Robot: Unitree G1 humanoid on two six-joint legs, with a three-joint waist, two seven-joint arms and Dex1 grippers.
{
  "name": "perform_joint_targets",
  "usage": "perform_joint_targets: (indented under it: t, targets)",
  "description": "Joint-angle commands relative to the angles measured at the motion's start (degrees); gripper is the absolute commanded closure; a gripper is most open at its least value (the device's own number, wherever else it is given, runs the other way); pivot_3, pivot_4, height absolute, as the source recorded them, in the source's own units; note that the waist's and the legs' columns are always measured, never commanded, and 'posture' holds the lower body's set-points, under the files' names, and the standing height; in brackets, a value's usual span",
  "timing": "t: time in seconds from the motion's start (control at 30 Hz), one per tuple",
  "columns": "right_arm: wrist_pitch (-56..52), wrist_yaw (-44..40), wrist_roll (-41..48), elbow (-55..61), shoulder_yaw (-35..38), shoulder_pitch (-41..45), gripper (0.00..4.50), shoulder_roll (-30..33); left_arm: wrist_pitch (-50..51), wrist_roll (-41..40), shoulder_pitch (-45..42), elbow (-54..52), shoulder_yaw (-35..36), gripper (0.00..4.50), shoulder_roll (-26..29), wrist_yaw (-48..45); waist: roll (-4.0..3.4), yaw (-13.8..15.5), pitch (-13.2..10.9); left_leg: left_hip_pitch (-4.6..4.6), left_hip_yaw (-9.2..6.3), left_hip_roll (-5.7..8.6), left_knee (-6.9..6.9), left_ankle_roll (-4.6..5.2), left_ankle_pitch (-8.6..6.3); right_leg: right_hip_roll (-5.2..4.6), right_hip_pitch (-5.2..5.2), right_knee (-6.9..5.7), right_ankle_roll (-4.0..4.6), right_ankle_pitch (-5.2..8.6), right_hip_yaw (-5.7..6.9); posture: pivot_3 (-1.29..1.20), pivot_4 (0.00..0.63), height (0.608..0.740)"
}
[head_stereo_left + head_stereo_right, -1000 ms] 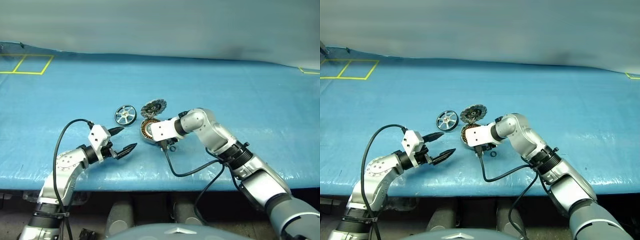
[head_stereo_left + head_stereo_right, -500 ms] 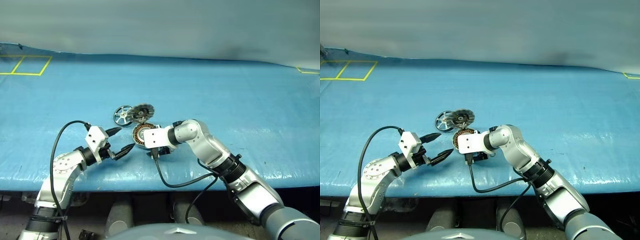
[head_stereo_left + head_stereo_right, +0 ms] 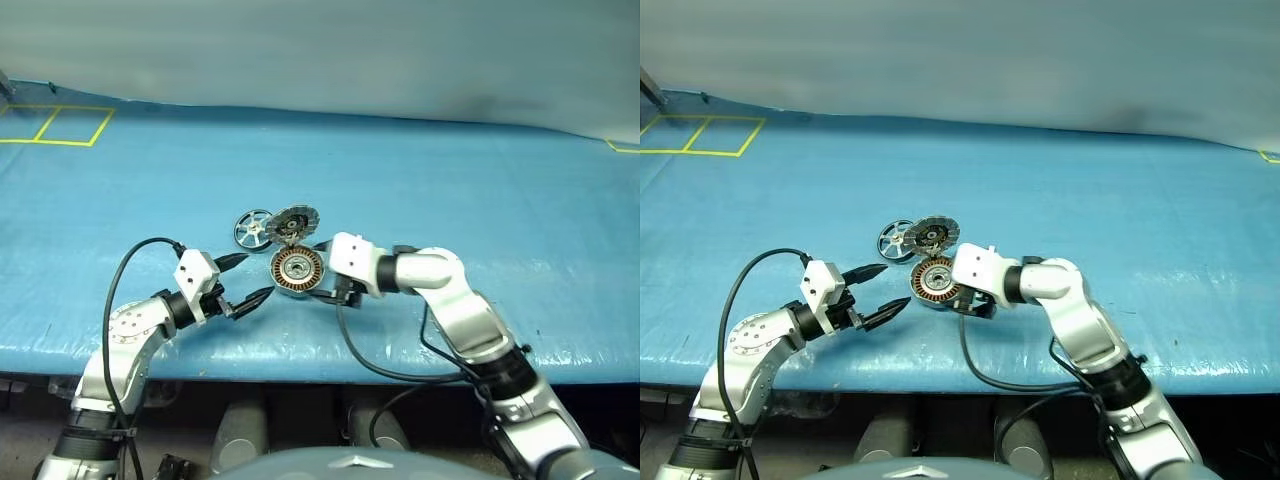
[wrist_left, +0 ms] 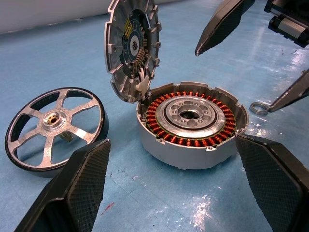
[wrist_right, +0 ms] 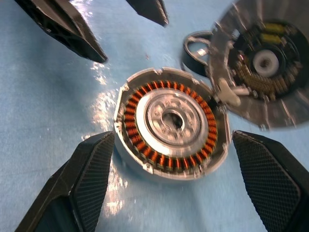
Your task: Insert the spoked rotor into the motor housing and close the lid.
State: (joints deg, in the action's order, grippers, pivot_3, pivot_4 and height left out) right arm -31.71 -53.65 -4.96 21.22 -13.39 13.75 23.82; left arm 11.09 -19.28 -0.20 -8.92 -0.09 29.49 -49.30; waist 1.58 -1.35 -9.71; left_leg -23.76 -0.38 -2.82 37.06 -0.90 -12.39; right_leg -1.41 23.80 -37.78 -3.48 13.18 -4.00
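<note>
Blue desk [image 3: 520,200]. Motor housing [image 3: 297,271] sits between left pincer [image 3: 244,280] and right pincer [image 3: 322,278], both spread, pinching nothing. Lid [image 3: 290,222] stands open, hinged at the housing's far edge. Spoked rotor [image 3: 253,230] lies flat beyond left pincer, beside the lid.
</note>
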Motion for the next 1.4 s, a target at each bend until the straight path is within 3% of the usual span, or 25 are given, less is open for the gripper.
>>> perform_joint_targets:
  t: [0.03, 0.2, 0.7, 0.8, 0.93, 1.0, 1.1, 1.2, 1.4]
  targets:
    - [-0.5, 3.7, 4.1, 4.6, 5.4, -6.8, 0.40, 0.1, -0.1, -1.7, -1.1, -0.4, 0.1, 0.00, 0.4, -2.1, 0.00, 0.0, 0.0, 0.02, -0.01, -0.01, 0.00, 0.00, 0.00, 0.00, -0.01, 0.00, 0.00, 0.00, 0.00, 0.00, 0.150, 0.740]
    - [1.8, 9.1, 11.1, 2.1, 10.8, -14.4, 0.40, -5.4, 0.8, -2.9, -3.5, 1.3, -0.7, 0.00, -0.1, -3.9, -0.03, -0.8, 0.0, 0.11, 0.03, -0.13, 0.03, 0.00, 0.00, 0.11, -0.02, -0.06, -0.01, 0.01, 0.00, 0.00, 0.150, 0.740]
    - [9.5, 15.6, 9.5, -8.9, 5.0, -15.3, 0.40, -5.2, 0.6, -3.4, -5.5, 3.1, -2.7, 0.00, -0.3, -7.9, -0.02, -0.7, 0.0, 0.08, 0.04, -0.11, 0.02, 0.01, 0.00, 0.09, -0.01, -0.04, -0.01, 0.01, -0.01, 0.00, 0.150, 0.740]
    - [9.2, 16.0, 9.2, -9.1, 4.1, -15.8, 0.95, -4.2, 0.3, -3.1, -5.0, 3.0, -2.5, 0.00, -0.1, -7.5, -0.01, -0.7, 0.0, 0.10, 0.04, -0.11, 0.04, 0.00, 0.00, 0.08, -0.04, -0.04, -0.02, 0.01, -0.01, 0.00, 0.150, 0.740]
    - [9.5, 16.8, 8.3, -9.6, 3.1, -15.9, 2.21, -2.9, 0.2, -2.9, -4.5, 2.9, -2.5, 0.00, 0.0, -7.2, 0.00, -0.7, 0.0, 0.11, 0.04, -0.11, 0.04, 0.01, 0.00, 0.08, -0.05, -0.04, -0.01, 0.01, -0.01, 0.00, 0.150, 0.740]
    - [9.6, 16.8, 8.5, -9.8, 2.9, -15.7, 2.21, -2.7, 0.1, -2.9, -4.4, 3.0, -2.5, 0.00, -0.1, -7.0, 0.00, -0.7, 0.0, 0.12, 0.04, -0.12, 0.04, 0.01, 0.00, 0.08, -0.05, -0.04, -0.01, 0.01, -0.01, 0.00, 0.150, 0.740]
    - [9.4, 16.8, 8.3, -9.9, 2.5, -15.4, 2.74, -2.4, 0.0, -2.9, -4.1, 2.9, -2.4, 0.00, 0.0, -6.9, 0.01, -0.7, 0.0, 0.14, 0.04, -0.12, 0.06, 0.01, 0.00, 0.08, -0.08, -0.05, -0.01, 0.01, -0.01, 0.00, 0.150, 0.740]
    - [9.3, 16.8, 8.9, -9.7, 2.5, -14.9, 3.69, -2.4, -0.3, -2.6, -3.5, 2.8, -2.3, 0.00, 0.4, -6.8, 0.02, -0.7, 0.0, 0.15, 0.04, -0.12, 0.07, 0.01, 0.00, 0.08, -0.10, -0.05, -0.02, 0.01, -0.01, 0.00, 0.150, 0.740]
    - [8.6, 16.7, 9.1, -7.5, 2.5, -12.8, 3.80, -2.1, -2.0, -1.9, -2.4, 2.7, -1.7, 0.00, 0.2, -6.5, 0.01, -0.7, 0.0, 0.15, 0.04, -0.12, 0.08, 0.01, 0.00, 0.08, -0.08, -0.05, -0.01, 0.01, -0.02, 0.00, 0.150, 0.740]
